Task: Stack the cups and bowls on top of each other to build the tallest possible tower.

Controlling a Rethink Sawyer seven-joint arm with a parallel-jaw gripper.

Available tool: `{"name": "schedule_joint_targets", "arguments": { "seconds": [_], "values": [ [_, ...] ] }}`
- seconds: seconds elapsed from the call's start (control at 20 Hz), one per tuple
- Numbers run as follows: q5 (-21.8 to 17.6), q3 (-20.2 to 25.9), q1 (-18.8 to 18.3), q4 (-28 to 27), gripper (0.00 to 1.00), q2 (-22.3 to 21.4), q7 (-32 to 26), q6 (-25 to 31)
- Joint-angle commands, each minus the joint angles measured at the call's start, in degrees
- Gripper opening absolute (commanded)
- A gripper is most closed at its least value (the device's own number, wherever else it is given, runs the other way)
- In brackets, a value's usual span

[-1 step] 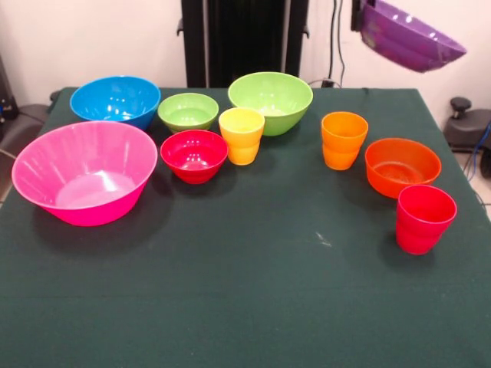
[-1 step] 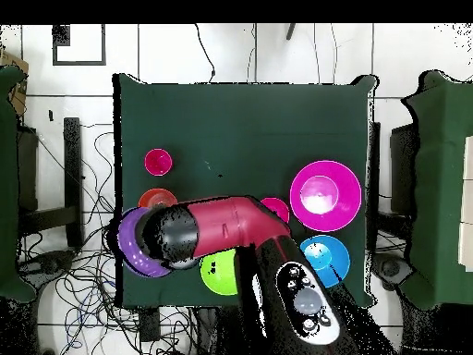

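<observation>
my arm (image 2: 236, 226): glossy red shell | black joint housing at its end | black link bearing 1 grey button panel

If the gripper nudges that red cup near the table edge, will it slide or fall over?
The red cup stands upright and looks taller than wide, narrowing toward its base, so a high push would probably tip it. Its glossy plastic suggests it is light and slippery. Once on its side it would likely roll in a curve.

table (image 1: 253, 307): dark green cloth | floor (image 2: 83, 305): tangled black cables (image 2: 65, 277)
</observation>
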Motion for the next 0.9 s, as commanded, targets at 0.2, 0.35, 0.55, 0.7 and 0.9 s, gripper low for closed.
{"name": "schedule_joint_targets", "arguments": {
  "seconds": [0.2, 0.35, 0.55, 0.7, 0.9],
  "values": [
    [-4.65, 2.16, -3.63, -10.21, 0.0, 5.81, -7.49, 6.23],
    [-4.45, 3.05, -4.71, -11.39, 0.0, 5.91, -8.67, 7.57],
    [-7.15, 2.83, -5.21, -15.7, 0.0, 7.76, -10.74, 10.28],
    [-9.07, 2.39, -5.0, -19.64, 0.0, 10.06, -11.33, 11.78],
    [-12.26, 2.27, -5.09, -24.57, 0.0, 13.94, -13.11, 12.45]
  ]
}}
